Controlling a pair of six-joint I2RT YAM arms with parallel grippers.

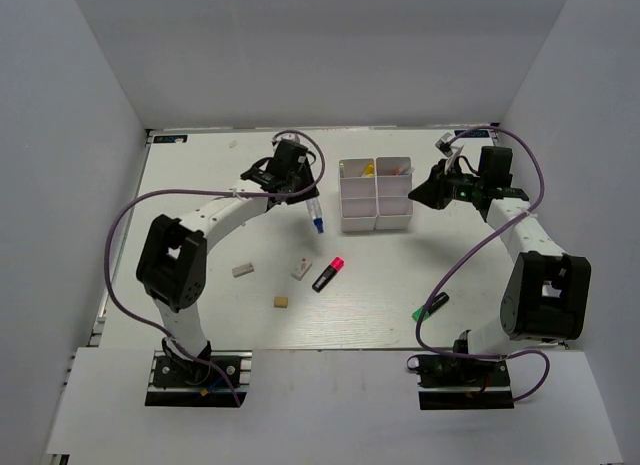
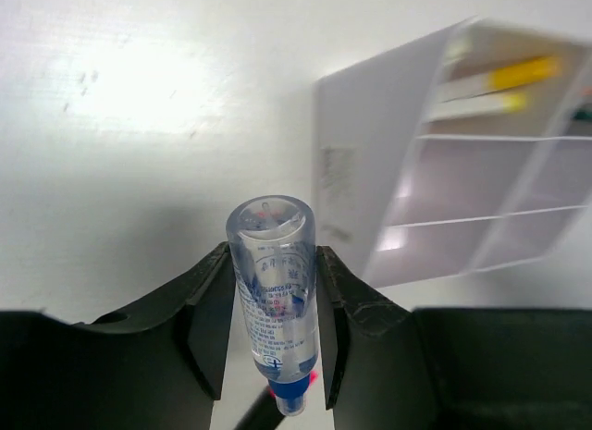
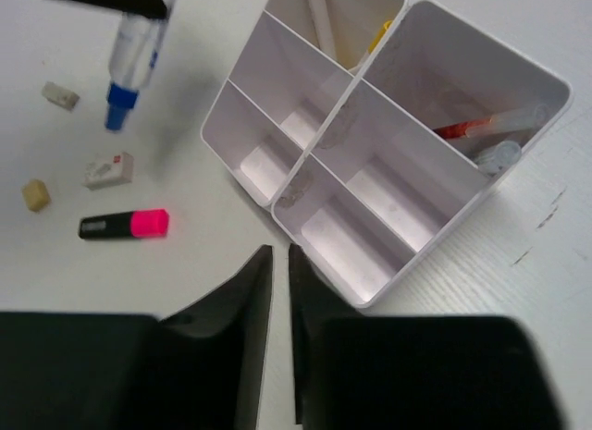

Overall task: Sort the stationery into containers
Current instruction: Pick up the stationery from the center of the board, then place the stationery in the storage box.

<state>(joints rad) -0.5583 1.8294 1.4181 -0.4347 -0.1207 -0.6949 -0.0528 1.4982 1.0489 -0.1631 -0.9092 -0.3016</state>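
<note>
The blue-capped clear bottle (image 2: 275, 328) is off the table (image 1: 200, 175), clamped across its barrel by the left gripper (image 2: 273, 264). It hangs with the cap downward, just beside the white box of six compartments (image 1: 360, 223) at its 9 o'clock in the top view, not touching it. The box stands near the middle of the table. In the top view its far-left compartment holds yellow-tipped pens (image 1: 366, 170) and its far-right compartment holds a red-marked pen (image 3: 472, 127) lying against a clear one. The right gripper (image 3: 280, 254) hovers at the box's 3 o'clock, released. Its jaws are parted by only a thin slit and nothing is between them. At the box's 7 o'clock, apart from it, the pink-and-black highlighter (image 1: 328, 274) lies flat with a white eraser (image 1: 302, 269) just beside it at its 9 o'clock. Farther out the same way lies a second pale eraser block (image 1: 243, 270), and a tan eraser (image 1: 281, 302) sits at about 7 o'clock from the highlighter. The green-and-black highlighter (image 1: 431, 306) lies well apart at the box's 5 o'clock, near the right arm's base.
</note>
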